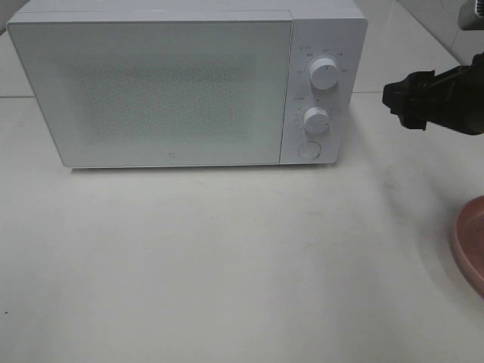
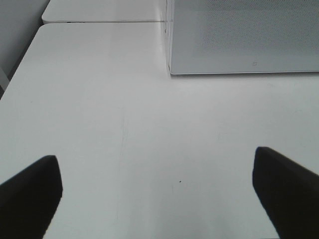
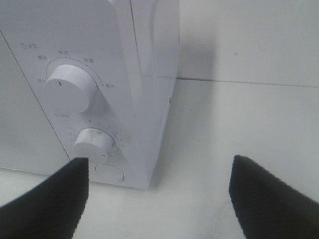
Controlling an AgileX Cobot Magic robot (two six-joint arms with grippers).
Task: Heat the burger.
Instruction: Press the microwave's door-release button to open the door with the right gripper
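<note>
The burger is out of view in every frame. A white microwave (image 1: 174, 87) stands at the back of the table with its door shut. Its two knobs (image 1: 324, 74) and round button (image 1: 308, 150) are on its right panel. My right gripper (image 1: 392, 98) hovers to the right of that panel, pointing at it. In the right wrist view the right gripper (image 3: 159, 199) is open and empty, with the knobs (image 3: 70, 88) just ahead. My left gripper (image 2: 159, 199) is open over bare table, near the microwave's (image 2: 244, 37) front left corner.
The rim of a pink plate (image 1: 470, 242) shows at the right edge of the exterior view, with nothing visible on it. A second white table (image 2: 99, 12) adjoins behind the microwave. The white tabletop (image 1: 227, 257) spreads in front of the microwave.
</note>
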